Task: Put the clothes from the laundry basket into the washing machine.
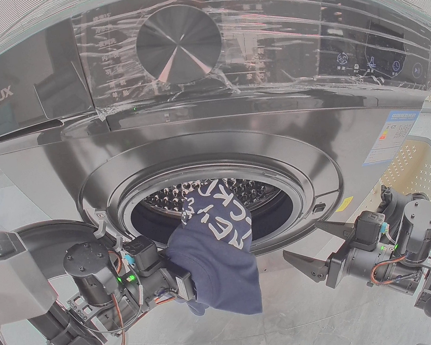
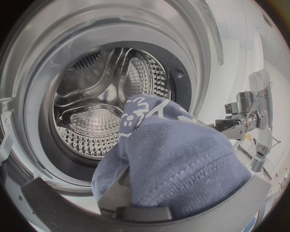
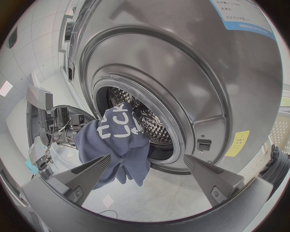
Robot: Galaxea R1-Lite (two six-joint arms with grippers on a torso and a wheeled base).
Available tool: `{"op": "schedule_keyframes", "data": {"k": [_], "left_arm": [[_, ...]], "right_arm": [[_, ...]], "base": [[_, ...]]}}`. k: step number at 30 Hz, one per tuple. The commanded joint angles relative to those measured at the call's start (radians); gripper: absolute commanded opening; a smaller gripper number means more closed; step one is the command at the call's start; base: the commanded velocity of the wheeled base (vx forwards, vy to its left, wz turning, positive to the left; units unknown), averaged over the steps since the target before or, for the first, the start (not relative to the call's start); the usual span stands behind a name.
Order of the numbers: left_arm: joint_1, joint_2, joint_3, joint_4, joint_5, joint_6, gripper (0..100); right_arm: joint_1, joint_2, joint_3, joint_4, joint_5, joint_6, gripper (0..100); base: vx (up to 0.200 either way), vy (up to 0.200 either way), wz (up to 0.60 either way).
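The navy garment (image 1: pixel 219 247) is soft, light and limp, so I judge it will slump and fold wherever nothing supports it. A hold on a thick bunched fold should serve better than a pinch on a loose hem, and the trailing cloth may snag on the door rim. It is dark blue knit fabric with white lettering. Its printed top reaches the mouth of the washing machine (image 1: pixel 222 139), in front of the drum (image 2: pixel 90 120), and the rest hangs below the opening. The left gripper (image 1: pixel 187 285), just in front of the machine's opening, is clenched on a bunch of it. The right gripper (image 1: pixel 303 242) hangs at the opening's far side, jaws spread, holding nothing.
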Motion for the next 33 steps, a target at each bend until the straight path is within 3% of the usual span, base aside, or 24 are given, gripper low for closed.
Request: {"op": "schedule_keyframes", "data": {"k": [1,7,13,20,33], "left_arm": [[-0.033,0.007,-0.023,0.0,0.01,-0.007,0],[-0.071,0.082,-0.043,0.0,0.027,-0.03,0],[-0.077,0.205,-0.221,0.002,0.082,-0.036,0],[-0.048,0.318,-0.393,0.006,0.096,-0.067,0],[0.001,0.442,-0.659,0.098,0.133,-0.056,0]], "right_arm": [[0.026,-0.008,0.014,0.0,0.0,0.0,100],[0.068,-0.01,0.037,-0.002,0.0,0.002,100],[0.078,-0.005,0.042,0.0,0.0,0.002,100],[0.078,-0.004,0.053,0.0,0.002,0.003,100],[0.078,0.004,0.056,0.0,0.002,0.003,100]], "base": [[0.0,0.0,0.0],[0.0,0.0,0.0],[0.0,0.0,0.0],[0.0,0.0,0.0],[0.0,0.0,0.0]]}}
